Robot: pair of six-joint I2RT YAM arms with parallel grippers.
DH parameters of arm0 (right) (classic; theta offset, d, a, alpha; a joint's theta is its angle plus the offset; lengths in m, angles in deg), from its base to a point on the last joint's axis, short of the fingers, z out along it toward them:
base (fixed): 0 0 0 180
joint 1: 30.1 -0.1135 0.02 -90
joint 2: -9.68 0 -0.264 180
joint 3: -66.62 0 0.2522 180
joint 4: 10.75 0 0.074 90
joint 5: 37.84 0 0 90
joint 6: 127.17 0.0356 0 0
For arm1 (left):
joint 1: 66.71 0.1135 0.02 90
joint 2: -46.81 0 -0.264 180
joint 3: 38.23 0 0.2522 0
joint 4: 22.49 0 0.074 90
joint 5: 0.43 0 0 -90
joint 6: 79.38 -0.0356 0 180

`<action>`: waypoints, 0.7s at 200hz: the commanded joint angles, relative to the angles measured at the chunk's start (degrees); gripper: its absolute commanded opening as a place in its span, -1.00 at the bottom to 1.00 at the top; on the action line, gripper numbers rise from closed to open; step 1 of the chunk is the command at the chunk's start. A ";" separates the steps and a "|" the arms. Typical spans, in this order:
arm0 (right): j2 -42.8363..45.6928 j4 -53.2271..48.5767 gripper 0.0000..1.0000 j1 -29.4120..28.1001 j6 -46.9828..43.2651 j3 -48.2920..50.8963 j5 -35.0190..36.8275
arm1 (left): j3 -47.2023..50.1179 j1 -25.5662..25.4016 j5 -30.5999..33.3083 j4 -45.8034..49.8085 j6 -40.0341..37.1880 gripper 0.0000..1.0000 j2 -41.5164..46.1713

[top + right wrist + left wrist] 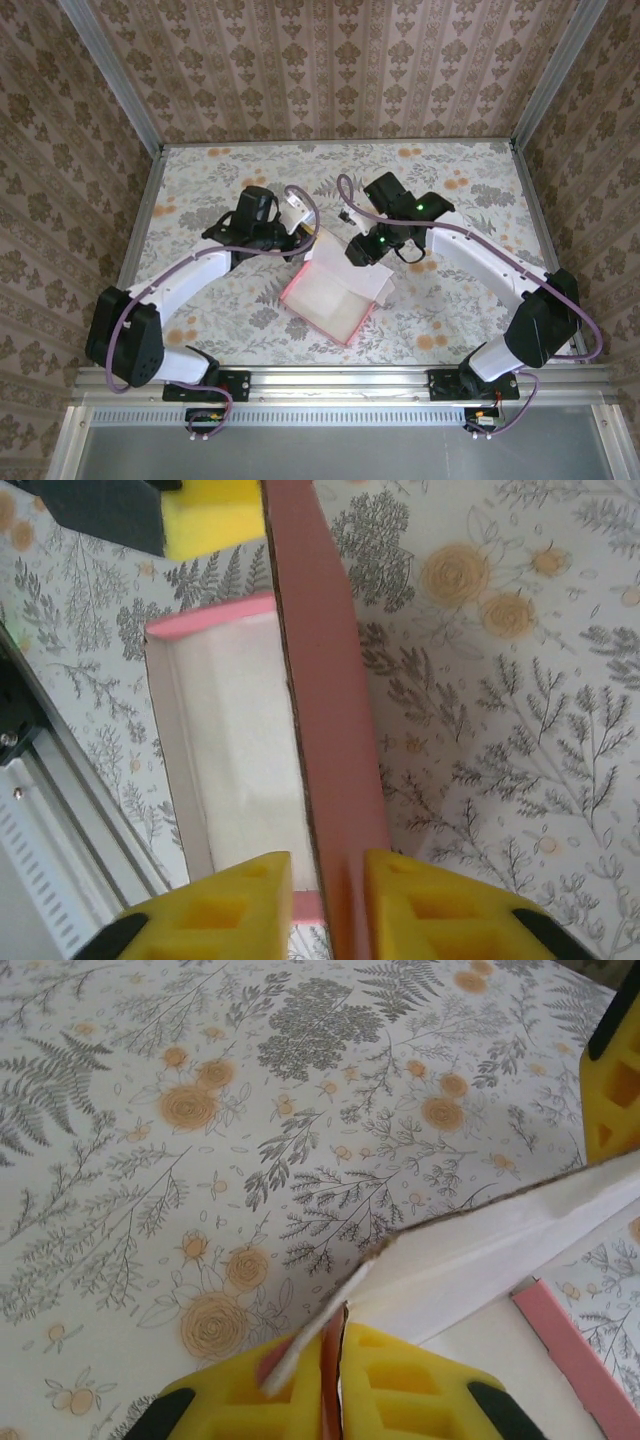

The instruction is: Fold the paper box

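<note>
The paper box [330, 300] lies open side up in the middle of the floral worktop [200, 190], just in front of both arms. Its pale inner face is upward and pink shows along the near edges. It sits turned like a diamond, with the longer sides seeming to run from far left to near right. The left gripper [335, 1360] has its jaws pressed together on a pale flap [480, 1250] at the far left corner. The right gripper [328, 880] has the upright pink wall [330, 730] on the far right side between its partly open jaws.
</note>
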 commanded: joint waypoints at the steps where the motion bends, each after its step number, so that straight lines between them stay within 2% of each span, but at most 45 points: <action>1: 1.42 4.61 -0.26 -0.19 3.99 1.56 2.74 | 3.78 -0.61 3.80 -6.12 5.67 -0.80 3.26; 28: 5.46 7.94 -0.06 0.06 8.54 4.72 6.19 | 9.15 -1.31 8.30 -11.13 8.93 -0.80 7.60; 72: 15.85 12.58 0.09 3.41 13.84 13.87 8.06 | 13.12 -2.87 12.57 -11.25 10.20 -0.80 12.02; 116: 23.78 11.17 0.22 6.19 12.86 20.79 7.12 | 14.50 -3.95 13.54 -10.73 10.61 -0.80 12.10; 140: 24.75 11.47 0.24 7.85 12.53 23.30 7.63 | 15.21 -4.05 14.22 -11.25 10.38 -0.80 12.17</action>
